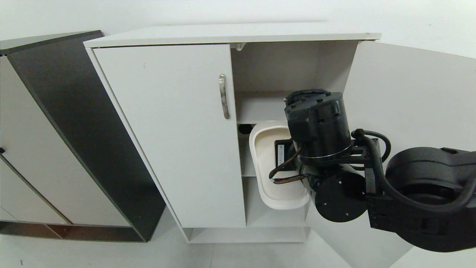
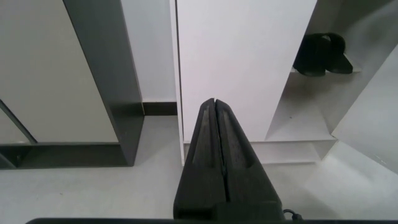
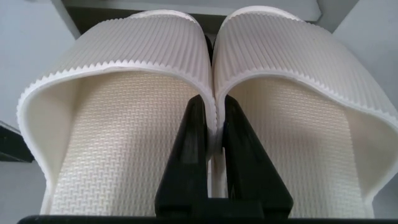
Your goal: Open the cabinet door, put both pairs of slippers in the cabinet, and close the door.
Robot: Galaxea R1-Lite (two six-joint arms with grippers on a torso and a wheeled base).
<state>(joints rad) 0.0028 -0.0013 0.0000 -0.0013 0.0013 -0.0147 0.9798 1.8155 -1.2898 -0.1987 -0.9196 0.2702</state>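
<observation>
The right gripper [image 3: 211,109] is clamping the touching inner sidewalls of the pair of cream ribbed rubber slippers [image 1: 264,163], holding it at the mouth of the white wooden cabinet [image 1: 230,34]'s open right bay. The closed left door [image 1: 167,130] is bordering one side and the swung-out right door [image 1: 405,119] the other. A pair of black slippers [image 2: 323,55] is lying on an inner shelf. The left gripper [image 2: 215,106], fingers pressed together, is hanging before the closed door.

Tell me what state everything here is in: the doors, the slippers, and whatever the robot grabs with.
Left cabinet door: shut.
Right cabinet door: swung open.
White slippers: gripped as a pair by their inner edges, at the opening.
Black slippers: lying inside the cabinet.
Right end effector: shut on the white slippers.
Left end effector: shut, holding nothing.
</observation>
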